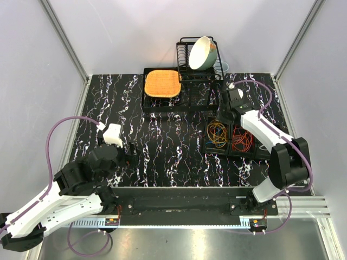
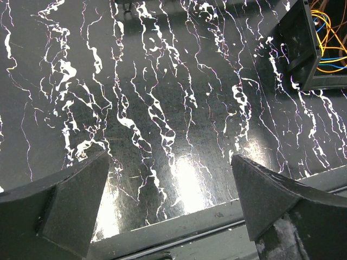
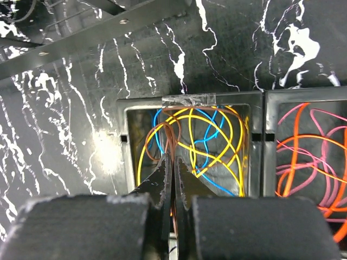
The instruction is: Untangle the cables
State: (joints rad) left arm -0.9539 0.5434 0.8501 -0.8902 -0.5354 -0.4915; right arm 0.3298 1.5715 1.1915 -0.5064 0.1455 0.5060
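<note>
The cables lie in a black three-compartment tray (image 1: pixel 227 149) at the right of the table. A yellow, blue and brown bunch (image 1: pixel 217 134) fills its left compartment (image 3: pixel 123 135), and orange and red loops (image 1: pixel 242 139) fill the middle one. My right gripper (image 3: pixel 173 158) hangs over the far side of the left compartment, shut on a brown cable (image 3: pixel 174 132) that runs up between its fingertips out of the yellow and blue loops (image 3: pixel 214 138). Orange and pink loops (image 3: pixel 306 162) lie beside it. My left gripper (image 2: pixel 169 157) stands wide open and holds nothing, low over bare marble near the front edge, far from the tray (image 2: pixel 298 49).
A black dish rack (image 1: pixel 187 67) holding a tilted bowl (image 1: pixel 201 52) stands at the back. Beside it is a black tray with an orange mat (image 1: pixel 162 83). A metal rail (image 2: pixel 217 222) runs along the table's near edge.
</note>
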